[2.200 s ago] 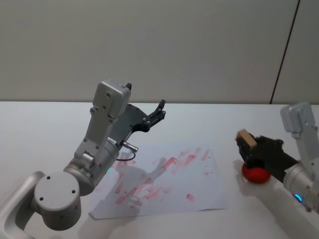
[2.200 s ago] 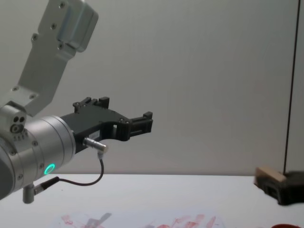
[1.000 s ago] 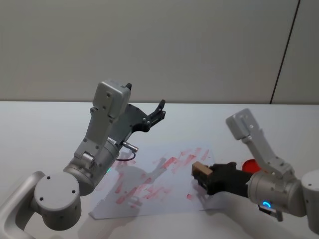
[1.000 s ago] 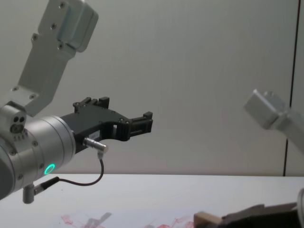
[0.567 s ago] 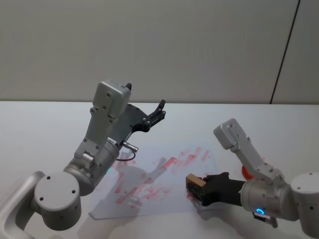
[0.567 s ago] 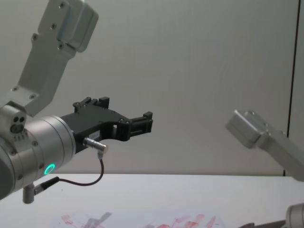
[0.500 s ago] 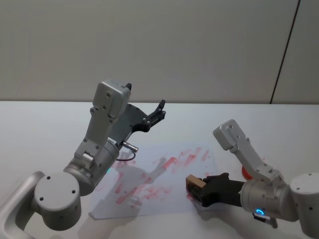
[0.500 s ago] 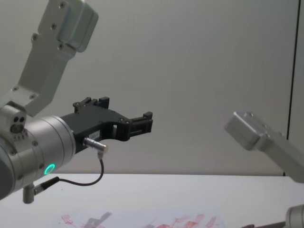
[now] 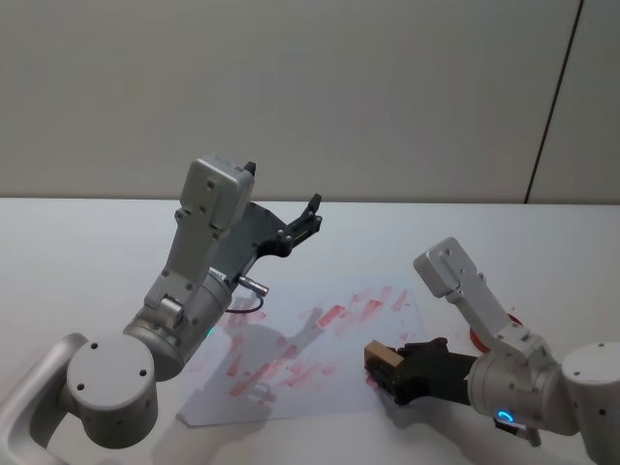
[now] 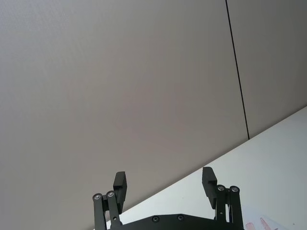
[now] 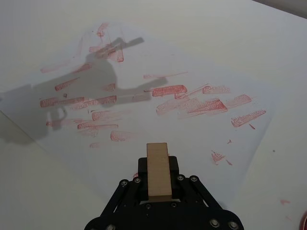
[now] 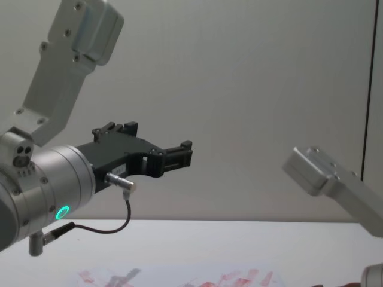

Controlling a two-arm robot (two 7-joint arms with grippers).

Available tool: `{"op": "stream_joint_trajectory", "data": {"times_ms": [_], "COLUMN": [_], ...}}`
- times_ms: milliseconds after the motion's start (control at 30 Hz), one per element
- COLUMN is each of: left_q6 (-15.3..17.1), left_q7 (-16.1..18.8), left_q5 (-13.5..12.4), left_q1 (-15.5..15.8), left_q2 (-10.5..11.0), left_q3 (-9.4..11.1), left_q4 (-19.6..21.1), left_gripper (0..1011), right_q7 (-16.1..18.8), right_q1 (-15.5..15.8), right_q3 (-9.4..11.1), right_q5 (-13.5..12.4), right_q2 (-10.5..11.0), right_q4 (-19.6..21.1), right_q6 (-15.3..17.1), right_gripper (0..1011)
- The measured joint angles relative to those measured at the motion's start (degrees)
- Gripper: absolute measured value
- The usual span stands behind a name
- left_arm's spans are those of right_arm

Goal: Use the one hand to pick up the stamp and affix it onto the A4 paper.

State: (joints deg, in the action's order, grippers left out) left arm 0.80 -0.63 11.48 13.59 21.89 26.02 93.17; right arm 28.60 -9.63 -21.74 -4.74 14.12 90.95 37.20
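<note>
A plain white tabletop (image 9: 77, 242) runs back to a bare grey wall (image 9: 291, 97) with one dark vertical seam (image 9: 554, 102). On it lies the flat white A4 paper (image 9: 329, 392), smeared with red ink prints. The black right gripper (image 9: 384, 368) is clamped on the small rectangular light tan wooden stamp (image 9: 381, 356) at the sheet's near right corner; whether the stamp touches the sheet cannot be told. The right wrist view looks along the stamp onto the prints. The left wrist view has the black left gripper (image 10: 164, 184) raised against the wall, jaws apart.

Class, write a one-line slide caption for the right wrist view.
Right gripper holds the wooden stamp over the red-smeared A4 paper, near its edge.
</note>
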Motion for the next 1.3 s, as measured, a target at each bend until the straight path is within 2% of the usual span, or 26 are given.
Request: {"op": "stream_joint_trajectory", "data": {"times_ms": [267,400,700,867,1033,1300], "left_q6": [0.00,0.00,0.00,0.00,0.00,0.00], "left_q7": [0.00,0.00,0.00,0.00,0.00,0.00], "left_q5": [0.00,0.00,0.00,0.00,0.00,0.00], "left_q1": [0.00,0.00,0.00,0.00,0.00,0.00], "left_q2": [0.00,0.00,0.00,0.00,0.00,0.00], "left_q3": [0.00,0.00,0.00,0.00,0.00,0.00], "left_q4": [0.00,0.00,0.00,0.00,0.00,0.00], "left_gripper": [1002,1003,1002,1003,1002,1002], "right_q7": [-1.49,-2.37,-4.98,-7.65,-10.36,-13.18], "right_q1": [0.15,0.11,-0.60,-0.93,-0.67,0.75], "right_q3": [-0.06,0.06,1.28,2.73,4.68,7.14], "right_q5": [-0.57,-1.83,-7.10,-11.44,-14.91,-17.13], "right_q2": [-0.21,-0.48,-1.50,-1.68,-0.75,1.95], "right_q4": [-0.27,-0.12,2.28,4.42,6.48,8.28], "right_q6": [-1.10,-1.58,-2.55,-2.36,-1.73,-0.82], "right_gripper": [218,217,218,217,218,218]}}
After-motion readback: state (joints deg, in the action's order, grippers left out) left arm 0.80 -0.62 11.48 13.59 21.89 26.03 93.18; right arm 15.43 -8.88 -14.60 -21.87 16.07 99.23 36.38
